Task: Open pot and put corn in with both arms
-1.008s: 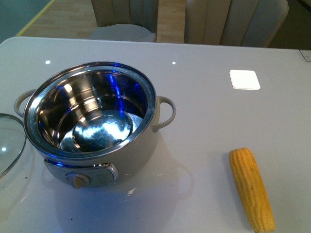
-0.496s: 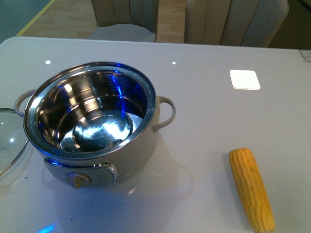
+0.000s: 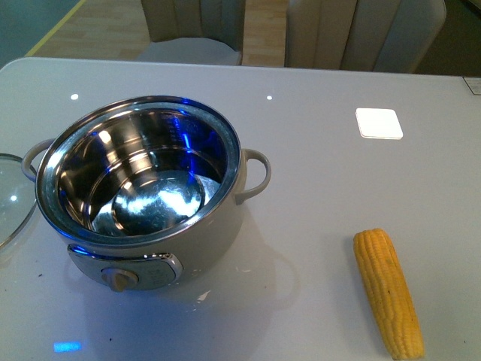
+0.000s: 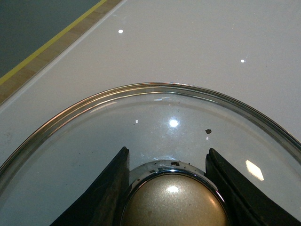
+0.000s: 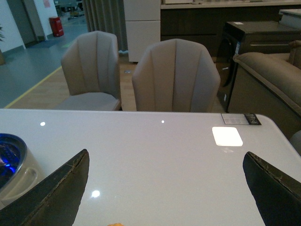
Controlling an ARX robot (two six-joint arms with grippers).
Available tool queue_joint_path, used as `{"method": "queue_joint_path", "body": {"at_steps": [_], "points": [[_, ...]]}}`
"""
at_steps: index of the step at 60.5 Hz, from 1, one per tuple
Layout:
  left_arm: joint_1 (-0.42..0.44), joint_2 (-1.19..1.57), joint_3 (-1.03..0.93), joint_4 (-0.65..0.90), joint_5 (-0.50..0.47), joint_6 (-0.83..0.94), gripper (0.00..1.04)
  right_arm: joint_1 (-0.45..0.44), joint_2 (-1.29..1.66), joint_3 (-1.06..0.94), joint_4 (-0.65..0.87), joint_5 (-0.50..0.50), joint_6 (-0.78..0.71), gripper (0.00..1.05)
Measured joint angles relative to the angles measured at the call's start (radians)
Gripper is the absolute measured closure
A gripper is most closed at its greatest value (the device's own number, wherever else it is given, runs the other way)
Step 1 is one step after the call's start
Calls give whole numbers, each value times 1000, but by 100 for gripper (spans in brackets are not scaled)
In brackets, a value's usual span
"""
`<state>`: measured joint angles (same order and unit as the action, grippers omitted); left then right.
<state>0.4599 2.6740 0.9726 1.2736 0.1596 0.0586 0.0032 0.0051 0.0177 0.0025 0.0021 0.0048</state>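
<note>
Glass lid is already off and sits low at the left edge of the table, just beside the pot, which stands open with its steel bowl bare. In the left wrist view the left gripper has its fingers tight on either side of the gold knob, so it seems to hold the lid. The step in hand looks like parking the lid. It should go down flat and apart from the pot handle, and the fingers should open only once the rim rests on the table, or the glass may slide. The right gripper is spread wide and holds nothing. Corn lies on the table well to the right of the pot. The right arm should take it mid-length, across its axis.
</note>
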Motion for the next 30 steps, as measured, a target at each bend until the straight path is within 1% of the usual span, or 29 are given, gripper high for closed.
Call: {"method": "queue_joint_path", "body": {"at_steps": [9,12,13,16,20,24,26,30], "points": [[0,0,0,-1,2,0,63,0,0,0,0,0,0,9],[0,0,0,-2,2,-7,60,0,0,0,0,0,0,9],[0,0,0,-3,5,-13,56,0,0,0,0,0,0,9],[0,0,-1,-3,8,-19,49,0,0,0,0,0,0,9],[0,-2,-4,-3,17,-23,35,0,0,0,0,0,0,9],[-1,-5,-8,-3,17,-23,26,0,0,0,0,0,0,9],[-1,-8,-14,-5,17,-25,17,0,0,0,0,0,0,9],[-1,-18,-33,-4,14,-26,5,0,0,0,0,0,0,9]]}}
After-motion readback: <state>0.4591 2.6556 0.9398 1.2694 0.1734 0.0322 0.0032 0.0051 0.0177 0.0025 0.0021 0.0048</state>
